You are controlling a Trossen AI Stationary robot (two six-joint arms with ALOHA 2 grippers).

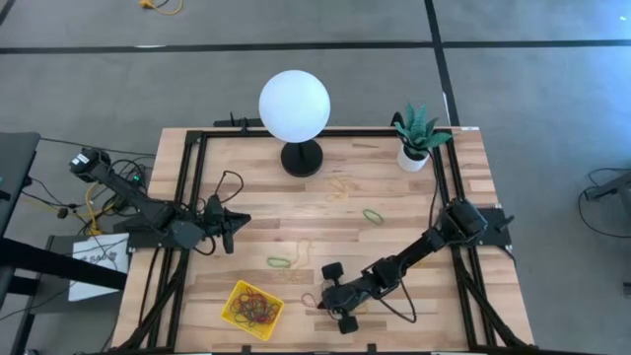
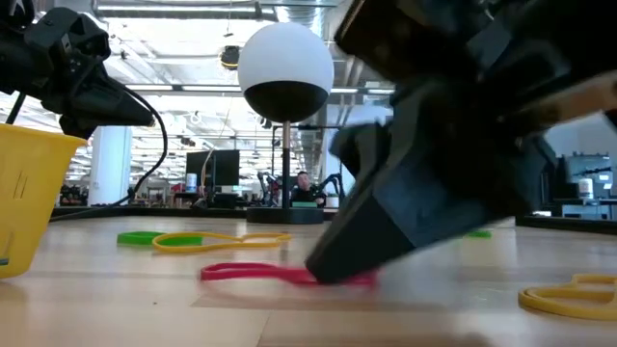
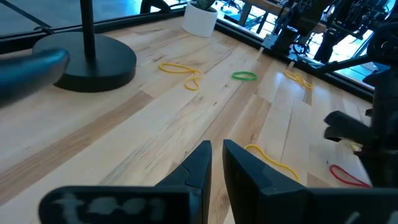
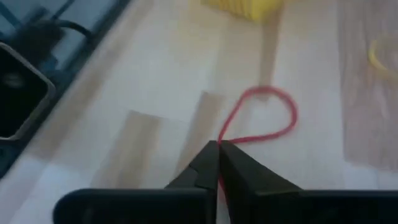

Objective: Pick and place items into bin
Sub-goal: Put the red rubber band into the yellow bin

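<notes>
Right tool [image 4: 218,149] down at the counter [image 1: 394,197] front edge, tips pinched together on a red band [image 4: 264,118] that lies flat on the wood, just right of the yellow bin [image 1: 253,308]. Bin already holds a tangle of bands; a green band [image 1: 279,262] and yellow band [image 1: 306,248] lie loose nearby. Left tool [image 3: 214,163] hangs over the counter's left side, fingers nearly together, holding nothing.
</notes>
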